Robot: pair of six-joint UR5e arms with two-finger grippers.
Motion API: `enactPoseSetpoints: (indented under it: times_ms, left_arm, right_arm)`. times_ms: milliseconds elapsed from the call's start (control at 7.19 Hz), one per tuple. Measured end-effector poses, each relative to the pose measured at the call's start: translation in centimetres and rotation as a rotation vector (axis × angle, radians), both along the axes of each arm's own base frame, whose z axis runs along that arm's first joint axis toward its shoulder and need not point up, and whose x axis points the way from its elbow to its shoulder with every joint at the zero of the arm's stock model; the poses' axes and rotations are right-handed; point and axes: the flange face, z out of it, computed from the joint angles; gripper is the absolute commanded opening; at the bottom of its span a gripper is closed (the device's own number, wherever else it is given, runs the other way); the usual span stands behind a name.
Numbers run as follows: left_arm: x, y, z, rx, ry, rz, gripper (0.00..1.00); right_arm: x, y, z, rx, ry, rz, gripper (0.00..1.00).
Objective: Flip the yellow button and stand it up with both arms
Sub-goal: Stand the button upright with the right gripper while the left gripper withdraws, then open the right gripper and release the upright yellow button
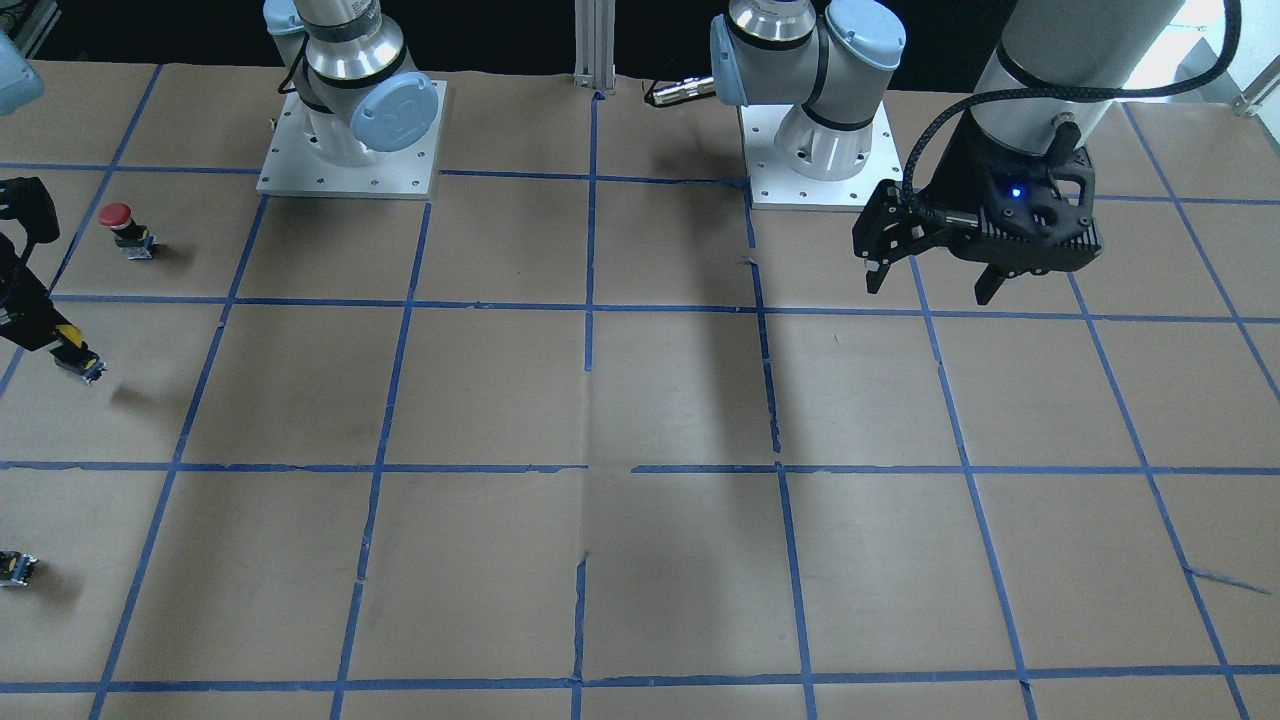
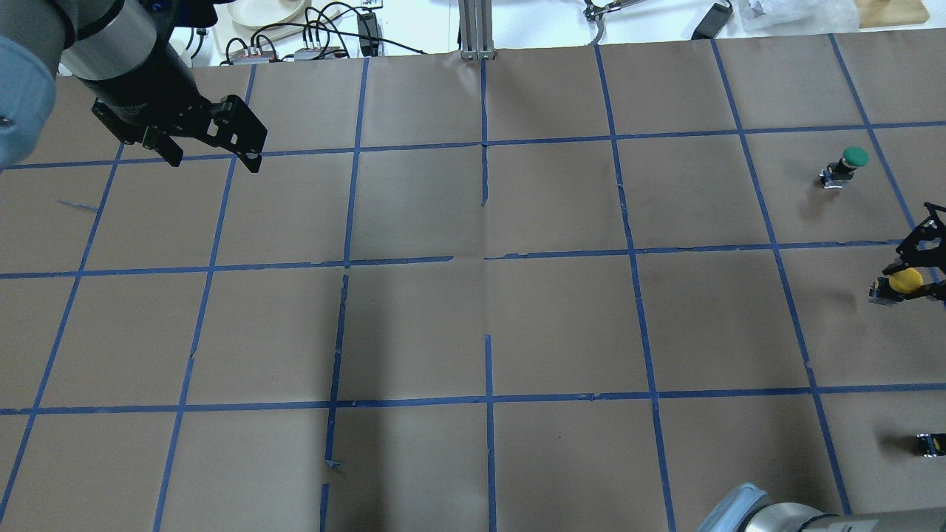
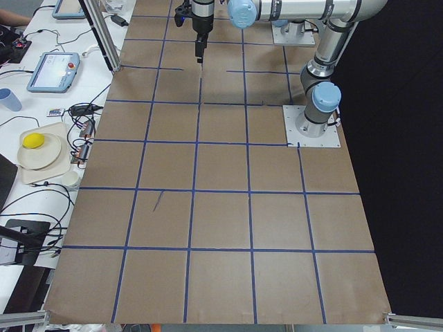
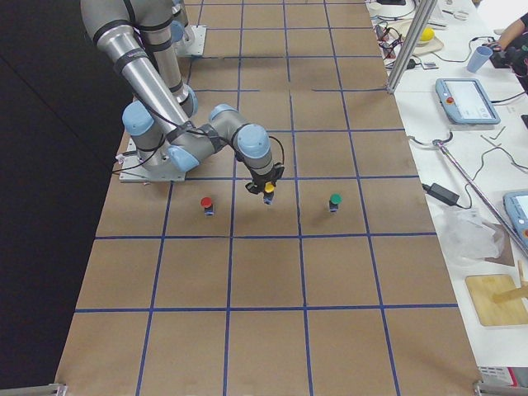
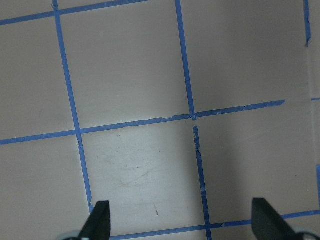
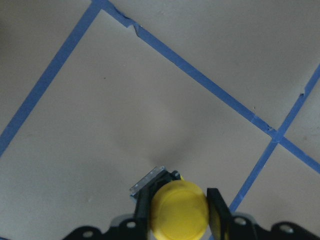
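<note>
Right end effector [image 6: 180, 209] clamped on cap of yellow button [image 2: 904, 281], over tabletop's [image 2: 473, 332] right half, roughly midway from front to back. Yellow button lies in line between red button [image 4: 206, 202] and green button [image 4: 335, 200], apart from both. Left end effector [image 1: 930, 290] raised over tabletop's left half, fingers spread wide.

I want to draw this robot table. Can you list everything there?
yellow button: 1, yellow cap, gripped, middle of the row
red button: 1, red cap, row end nearest the robot
green button: 1, green cap, row's far end
table: 1, brown paper, blue tape grid
side bench: 1, white, with tablets and cables
arms: 2, silver and light blue
left gripper: 1, black, open, over bare paper
right gripper: 1, black, shut on the yellow button
</note>
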Motion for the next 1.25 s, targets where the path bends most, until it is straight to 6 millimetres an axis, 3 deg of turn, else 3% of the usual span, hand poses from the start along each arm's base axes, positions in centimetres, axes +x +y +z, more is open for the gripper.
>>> enactPoseSetpoints:
  times_ms: [278, 417, 557, 974, 1252]
  left_arm:
    - [0.0, -0.1, 0.0, -0.003, -0.001, 0.000, 1.00]
    - [0.0, -0.1, 0.0, -0.003, -0.002, 0.000, 1.00]
    - [0.0, -0.1, 0.0, -0.004, -0.004, 0.000, 1.00]
    - [0.1, -0.1, 0.1, -0.005, -0.010, -0.002, 1.00]
    - [0.3, -0.2, 0.1, -0.004, -0.038, 0.000, 1.00]
  right_arm:
    - [-1.6, 0.4, -1.5, -0.018, -0.039, 0.070, 0.14]
    - [-2.3, 0.2, -2.1, -0.016, -0.049, 0.081, 0.39]
    - [-2.8, -0.1, -2.4, -0.014, -0.053, 0.084, 0.99]
    - [-3.2, -0.4, -2.2, -0.016, -0.049, 0.077, 1.00]
    - [-3.4, -2.0, 0.3, -0.020, -0.032, 0.030, 1.00]
